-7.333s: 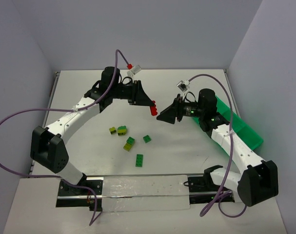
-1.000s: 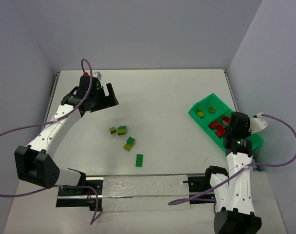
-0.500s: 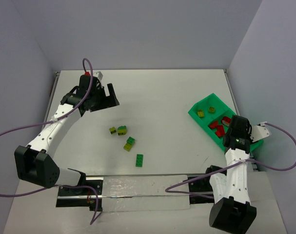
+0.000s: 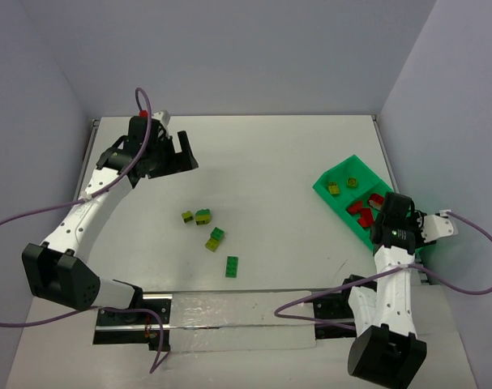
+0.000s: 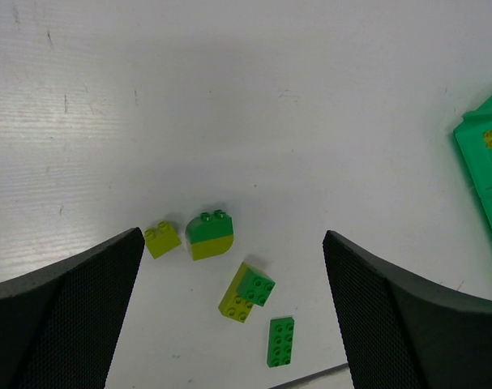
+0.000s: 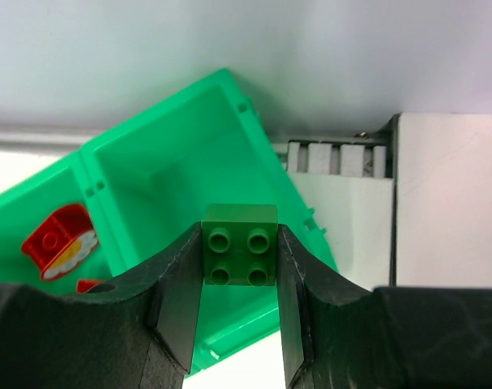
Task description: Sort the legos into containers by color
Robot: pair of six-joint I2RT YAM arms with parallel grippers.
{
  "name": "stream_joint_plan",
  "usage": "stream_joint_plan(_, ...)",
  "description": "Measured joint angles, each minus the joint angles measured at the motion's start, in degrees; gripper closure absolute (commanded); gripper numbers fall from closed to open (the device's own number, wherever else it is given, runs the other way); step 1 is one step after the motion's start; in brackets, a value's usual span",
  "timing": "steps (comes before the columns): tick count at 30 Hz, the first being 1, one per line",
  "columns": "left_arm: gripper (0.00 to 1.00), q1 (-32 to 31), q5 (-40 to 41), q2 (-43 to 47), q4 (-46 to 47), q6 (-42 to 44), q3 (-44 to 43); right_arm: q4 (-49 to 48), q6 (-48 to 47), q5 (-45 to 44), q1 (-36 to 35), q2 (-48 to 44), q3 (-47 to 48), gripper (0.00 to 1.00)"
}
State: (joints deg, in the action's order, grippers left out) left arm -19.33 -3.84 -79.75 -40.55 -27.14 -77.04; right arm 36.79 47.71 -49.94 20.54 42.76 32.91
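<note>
Four loose legos (image 4: 210, 235) on the table (image 4: 278, 162), a fifth pinched at the tray (image 4: 325, 180).
Left gripper (image 4: 183, 156) spread wide at far left, hovering clear of the cluster: yellow-green brick (image 4: 187, 216), green-on-yellow stack (image 4: 203, 216), second two-colour stack (image 4: 216, 238), dark green long brick (image 4: 232, 266). Yellow bricks (image 4: 333, 188) in the tray's far compartment, red bricks (image 4: 361, 208) in the next. Right gripper (image 6: 240, 243) clamped on dark green 2x2 brick (image 6: 239, 258), seen against the end compartment.
</note>
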Motion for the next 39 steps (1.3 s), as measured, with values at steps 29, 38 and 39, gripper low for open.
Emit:
stream_joint_plan(29,0.01,0.02,0.80,-0.13,-1.33,-1.41,-0.26,-12.73,-18.23,31.95,-15.90,0.06,5.47,0.23)
stream_joint_plan(38,0.01,0.06,2.61,0.44,-1.88,-4.31,0.28,-12.83,-22.22,39.45,-54.49,12.86,13.27,0.23)
stream_joint_plan(39,0.01,0.06,2.74,0.84,-1.88,-4.66,0.85,-12.84,-22.45,39.50,-57.96,14.69,13.32,0.23)
